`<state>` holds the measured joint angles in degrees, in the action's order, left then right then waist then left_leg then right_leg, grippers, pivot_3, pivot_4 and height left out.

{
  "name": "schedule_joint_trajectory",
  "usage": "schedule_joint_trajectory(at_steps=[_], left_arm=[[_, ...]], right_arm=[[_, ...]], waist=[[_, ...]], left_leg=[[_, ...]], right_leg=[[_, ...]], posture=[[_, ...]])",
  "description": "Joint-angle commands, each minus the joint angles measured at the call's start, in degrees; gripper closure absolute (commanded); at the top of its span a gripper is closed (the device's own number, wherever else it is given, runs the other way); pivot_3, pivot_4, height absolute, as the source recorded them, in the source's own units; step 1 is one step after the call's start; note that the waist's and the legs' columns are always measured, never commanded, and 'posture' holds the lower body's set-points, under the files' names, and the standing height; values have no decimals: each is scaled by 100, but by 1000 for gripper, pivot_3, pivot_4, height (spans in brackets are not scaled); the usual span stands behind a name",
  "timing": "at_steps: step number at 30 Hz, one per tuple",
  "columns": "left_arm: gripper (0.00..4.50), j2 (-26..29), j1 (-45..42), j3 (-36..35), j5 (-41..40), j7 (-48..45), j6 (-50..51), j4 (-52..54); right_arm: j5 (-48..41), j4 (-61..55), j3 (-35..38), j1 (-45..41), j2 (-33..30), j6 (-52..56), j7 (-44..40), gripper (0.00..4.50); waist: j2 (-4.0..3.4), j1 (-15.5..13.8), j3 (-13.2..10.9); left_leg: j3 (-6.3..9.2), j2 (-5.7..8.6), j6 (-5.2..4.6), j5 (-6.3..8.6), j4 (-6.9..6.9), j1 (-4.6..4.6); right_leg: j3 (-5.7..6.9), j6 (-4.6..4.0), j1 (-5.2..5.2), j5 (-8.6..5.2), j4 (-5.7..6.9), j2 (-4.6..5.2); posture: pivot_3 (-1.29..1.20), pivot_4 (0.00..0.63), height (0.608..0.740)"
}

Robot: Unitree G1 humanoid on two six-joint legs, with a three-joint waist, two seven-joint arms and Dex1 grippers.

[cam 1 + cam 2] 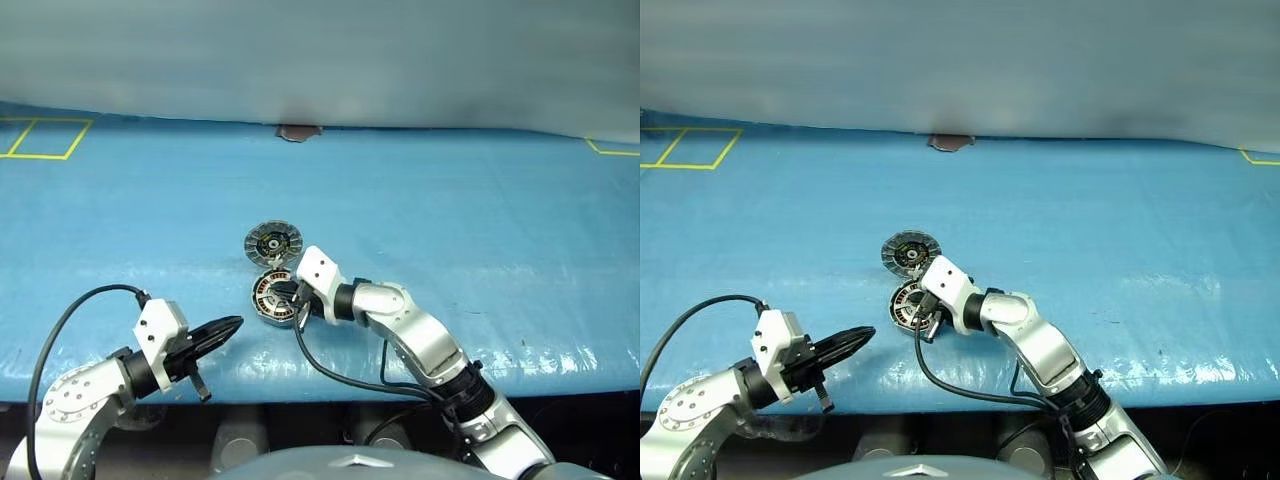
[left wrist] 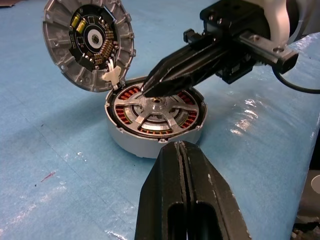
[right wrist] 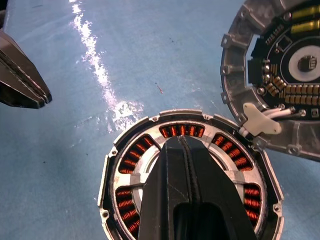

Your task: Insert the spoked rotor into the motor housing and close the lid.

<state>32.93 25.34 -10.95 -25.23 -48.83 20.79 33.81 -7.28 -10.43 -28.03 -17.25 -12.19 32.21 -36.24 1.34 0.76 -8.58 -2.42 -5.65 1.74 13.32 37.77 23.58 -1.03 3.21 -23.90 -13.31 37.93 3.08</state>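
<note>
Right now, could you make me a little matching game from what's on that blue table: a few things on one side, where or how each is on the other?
Things:
1. spoked rotor
2. lid
3. right gripper
4. left gripper

States:
A. swung open, tilted up beside the motor housing
B. fingers shut, tips over the rotor's hub
C. lying inside the housing, over the copper windings
D. fingers shut, off to the side, apart from the housing

Pairs: 1-C, 2-A, 3-B, 4-D
</note>
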Motion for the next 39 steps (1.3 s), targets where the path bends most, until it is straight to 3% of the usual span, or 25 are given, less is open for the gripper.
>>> schedule_joint_trajectory(at_steps=[1,12,19,23,30,39], left_arm=[[4461,101,-134,-73,-171,-50,-32,1],[4461,244,-701,-518,-459,-30,-132,-415],[4461,497,-2000,-700,-559,-191,-50,-2027],[4461,630,-3355,-427,-380,-494,-98,-3442],[4461,299,-5694,611,391,-1298,-696,-5955],[4461,-371,-7231,1584,928,-2886,-807,-7747]], right_arm=[[91,268,83,5,65,-148,124,4500],[-387,-1049,255,220,-268,127,-280,4500],[-714,-1747,450,962,-930,-194,-619,4500],[-688,-1676,697,1598,-1080,-711,-504,4500],[-502,-1601,652,2524,-1055,-1270,-226,4500],[-338,-1677,644,3070,-938,-1421,220,4500]], waist=[[-1,9,1],[-4,-7,-1],[2,-27,1],[6,-28,0],[13,-29,3],[19,-7,0]], left_leg=[[0,0,0,0,-1,-1],[-1,0,0,0,-6,4],[1,2,0,0,-13,3],[2,3,1,0,-13,2],[8,7,0,0,-11,7],[17,8,-2,2,-11,15]], right_leg=[[0,0,1,0,0,0],[0,1,-5,-2,-3,0],[3,14,-2,-13,-11,0],[6,11,0,-11,-13,0],[9,-2,7,2,-17,-1],[10,-2,3,0,-15,-5]], posture=[[0,150,740],[0,150,740],[0,150,740],[0,150,740],[0,150,740],[0,150,740]])
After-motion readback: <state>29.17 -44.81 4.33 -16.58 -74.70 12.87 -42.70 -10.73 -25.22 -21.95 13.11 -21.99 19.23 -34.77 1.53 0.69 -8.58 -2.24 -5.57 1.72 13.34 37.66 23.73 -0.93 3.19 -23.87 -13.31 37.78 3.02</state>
